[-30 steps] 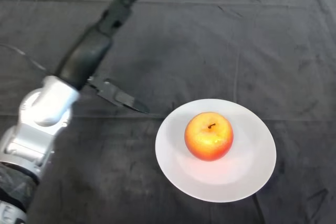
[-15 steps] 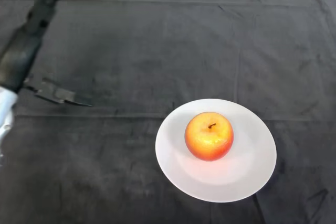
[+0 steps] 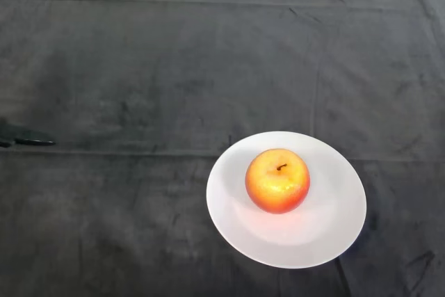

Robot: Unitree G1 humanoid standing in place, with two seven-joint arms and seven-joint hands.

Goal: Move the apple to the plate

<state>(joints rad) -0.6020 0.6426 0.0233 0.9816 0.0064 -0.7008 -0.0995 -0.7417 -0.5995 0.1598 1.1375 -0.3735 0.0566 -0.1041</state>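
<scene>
A red and yellow apple point(image 3: 277, 180) sits upright, stem up, in the middle of a white round plate point(image 3: 334, 227) at the lower right of the table. Only a thin black tip of my left hand point(image 3: 24, 141) shows at the far left edge, low over the cloth and far from the plate. It holds nothing that I can see. The rest of the hand and arm are out of view.
A dark wrinkled cloth point(image 3: 174, 67) covers the whole table. The table's far edge runs along the top of the view.
My left arm and hand have pulled back to the left and almost out of view. The apple and plate have not moved.
</scene>
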